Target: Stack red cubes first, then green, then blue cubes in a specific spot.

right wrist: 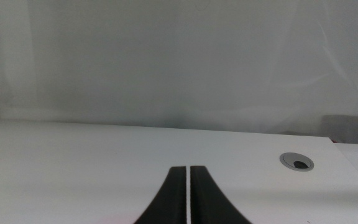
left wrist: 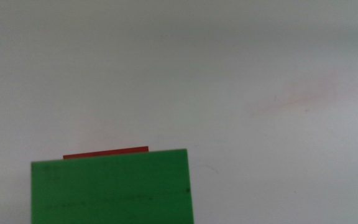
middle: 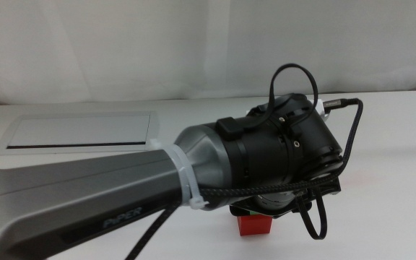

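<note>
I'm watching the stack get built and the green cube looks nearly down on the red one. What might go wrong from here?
The green cube sits offset over the red cube, only a sliver of red showing past its edge, so it may land off-centre and slip. The left arm hides the stack from the middle camera, so misalignment is hard to catch. The right gripper waits away.

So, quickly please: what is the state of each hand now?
Left hand: above the red cube, green cube beneath its camera; grip cannot be told.
Right hand: closed, empty, waiting.

green cube (left wrist: pixel 112 186) is above the red cube (middle: pixel 254 225) on white tabletop.
</note>
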Controlling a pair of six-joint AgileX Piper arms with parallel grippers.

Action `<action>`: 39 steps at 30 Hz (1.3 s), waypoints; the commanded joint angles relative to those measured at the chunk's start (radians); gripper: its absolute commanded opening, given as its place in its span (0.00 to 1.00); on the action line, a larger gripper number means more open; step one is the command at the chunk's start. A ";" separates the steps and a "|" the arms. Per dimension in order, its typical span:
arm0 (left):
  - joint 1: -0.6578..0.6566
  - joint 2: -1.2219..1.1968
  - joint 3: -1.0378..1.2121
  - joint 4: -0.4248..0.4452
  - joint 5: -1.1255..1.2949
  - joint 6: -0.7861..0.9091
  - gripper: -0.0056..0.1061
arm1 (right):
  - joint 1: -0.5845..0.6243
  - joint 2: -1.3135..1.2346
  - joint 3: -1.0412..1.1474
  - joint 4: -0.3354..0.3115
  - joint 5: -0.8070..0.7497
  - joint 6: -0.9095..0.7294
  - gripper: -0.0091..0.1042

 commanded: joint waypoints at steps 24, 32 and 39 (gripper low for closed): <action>0.006 0.074 0.003 0.039 -0.036 -0.062 0.02 | -0.004 0.000 0.035 -0.002 -0.001 -0.002 0.06; 0.006 0.074 0.003 0.041 -0.044 -0.070 0.03 | -0.004 0.000 0.035 -0.002 -0.001 -0.002 0.06; 0.006 0.074 0.003 0.062 -0.029 -0.084 0.25 | -0.004 0.000 0.035 -0.002 -0.001 -0.002 0.06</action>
